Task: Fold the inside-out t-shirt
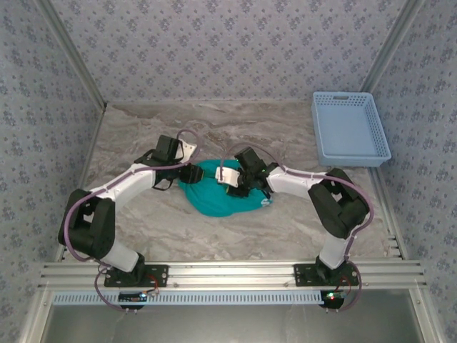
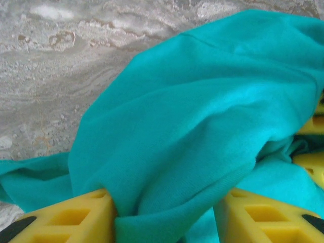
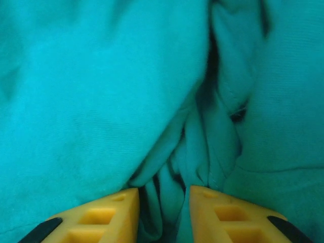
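The inside-out t-shirt lies as a crumpled teal heap on the marble table, just in front of the middle. Both grippers are down in it. My left gripper comes in from the heap's left edge. Its yellow fingers stand wide apart, and a thick fold of the t-shirt lies loosely between them. My right gripper reaches down into the heap. In the right wrist view its fingers are apart, with narrow folds of the t-shirt and dark gaps between them. The tag is hidden.
A light blue plastic basket stands at the back right of the table. Patterned walls close in the back and both sides. An aluminium rail carrying the arm bases runs along the near edge.
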Controlling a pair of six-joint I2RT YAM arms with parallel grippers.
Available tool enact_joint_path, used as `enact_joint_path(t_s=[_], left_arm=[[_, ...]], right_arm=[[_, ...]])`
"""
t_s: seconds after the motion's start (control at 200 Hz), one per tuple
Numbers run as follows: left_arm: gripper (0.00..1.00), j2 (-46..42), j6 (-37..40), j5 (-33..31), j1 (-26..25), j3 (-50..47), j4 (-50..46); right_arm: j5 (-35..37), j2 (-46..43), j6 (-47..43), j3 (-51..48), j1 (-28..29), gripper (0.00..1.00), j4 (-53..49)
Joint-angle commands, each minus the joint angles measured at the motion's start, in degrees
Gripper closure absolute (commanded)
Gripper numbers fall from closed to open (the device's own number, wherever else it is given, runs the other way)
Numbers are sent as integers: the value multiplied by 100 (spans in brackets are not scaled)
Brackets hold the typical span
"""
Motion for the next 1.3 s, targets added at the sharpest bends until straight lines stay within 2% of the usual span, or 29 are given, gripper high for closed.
enact_joint_path(t_s=[0.0, 0.095, 0.13, 0.165, 0.18, 0.19, 0.205, 0.225, 0.345, 0.43, 0.525, 0.595, 0.67, 0.73, 0.76, 0.81, 0.879, 0.944, 1.004, 1.039, 1.099, 1.124, 1.139, 1.149, 1.189, 1.264, 1.294], left_arm=[[50, -238, -143, 386, 82, 208, -452], [49, -551, -162, 534, 93, 346, -717], [49, -665, -170, 556, 89, 411, -814], [48, -764, -225, 557, 93, 496, -900], [42, -815, -274, 532, 93, 544, -950], [28, -843, -316, 503, 86, 576, -988], [6, -883, -389, 467, 84, 632, -1037], [1, -935, -451, 442, 76, 712, -1094], [0, -1085, -54, 432, -255, 909, -954], [0, -782, 461, 328, -412, 919, -804], [0, -256, 1073, 59, -417, 998, -994], [0, 56, 1312, 83, -370, 891, -727], [0, 468, 1322, 29, -336, 873, -310], [0, 979, 1235, -236, -317, 1233, -394], [2, 1244, 1144, -301, -276, 1486, -516], [15, 1598, 853, -288, -170, 1861, -622], [41, 1896, 575, 120, 5, 2076, -537], [63, 2008, 284, 201, 134, 2072, -350], [86, 2100, 90, 468, 304, 2067, -311], [94, 2157, 21, 797, 402, 2089, -366], [95, 2169, -86, 1382, 455, 2097, -492], [95, 2146, -135, 1577, 449, 2074, -553], [95, 2125, -172, 1704, 438, 2058, -569], [94, 2102, -198, 1785, 432, 2040, -572], [94, 2002, -351, 2125, 415, 1896, -518], [93, 1746, -883, 2850, 441, 1398, -8], [93, 1655, -1032, 2992, 435, 1220, 128]], right_arm=[[-106, 14, 335, 91, -179, 58, 327], [-227, 155, 247, 91, -190, 59, 335], [-402, 203, 148, 114, -188, 70, 273], [-567, 192, 55, 86, -164, 88, 274], [-601, 164, 17, 66, -137, 95, 318], [-624, 141, -12, 34, -124, 100, 350], [-669, 92, -68, -18, -109, 100, 395], [-737, 12, -167, -100, -86, 100, 483], [-1526, -660, -734, -674, -94, 100, 1164], [-1715, -1081, -1080, -932, -126, 100, 1547], [-1531, -1568, -1440, -1205, 2, 100, 2034], [-1388, -1898, -1801, -1275, 167, 100, 2044], [-1083, -2212, -2289, -1385, 385, 100, 2020], [-822, -2439, -2468, -1448, 559, 100, 1881], [-732, -2557, -2489, -1499, 640, 100, 1767], [-533, -2730, -2497, -1646, 808, 100, 1513], [-142, -2950, -2370, -2011, 1119, 100, 1429], [367, -3089, -2161, -2399, 1458, 100, 1377], [622, -3167, -1660, -2694, 1576, 100, 1436], [766, -3189, -1171, -2763, 1557, 100, 1501], [619, -3263, -695, -2730, 1446, 99, 1372], [632, -3266, -498, -2660, 1380, 93, 1332], [645, -3265, -389, -2581, 1340, 85, 1297], [645, -3265, -352, -2561, 1325, 84, 1290], [554, -3240, -102, -2389, 1203, 69, 1268], [129, -3067, 356, -2057, 964, 54, 1340], [-115, -2937, 533, -1927, 886, 52, 1380]])
